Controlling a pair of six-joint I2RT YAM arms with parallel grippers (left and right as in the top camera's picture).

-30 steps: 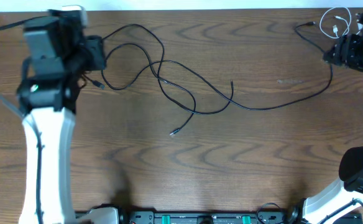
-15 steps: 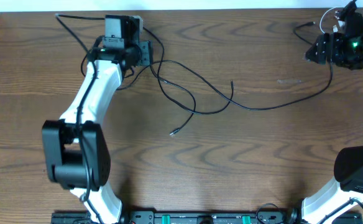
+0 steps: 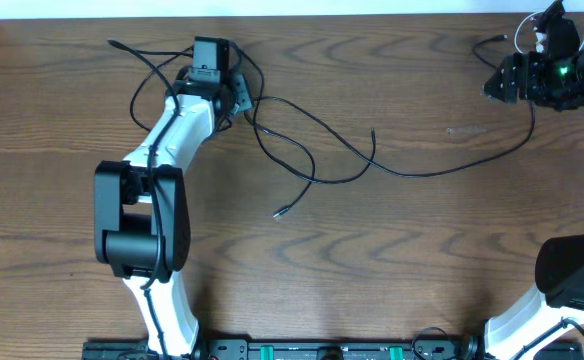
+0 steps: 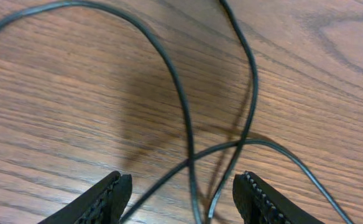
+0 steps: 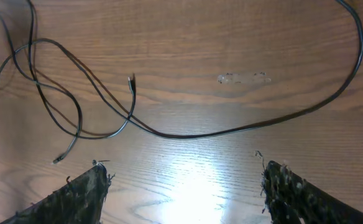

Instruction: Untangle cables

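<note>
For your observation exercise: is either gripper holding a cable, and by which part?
Nothing is held. The left gripper is open over crossing black cables lying on the table; the right gripper is open and empty.

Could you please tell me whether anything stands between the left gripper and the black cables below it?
Nothing visible does: the left gripper hangs open directly over the crossing black cables on the wooden table.

**Both grippers open, arms stretched to the far side**

The left arm (image 3: 172, 125) rises from its base, folds at the elbow, and angles its white forearm up and to the right. The left gripper (image 4: 181, 186) points down, fingers (image 4: 104, 200) apart, clamping nothing. The right arm (image 3: 572, 268) reaches toward the far right corner. The right gripper (image 5: 181, 171) faces left, spread wide and empty.
</note>
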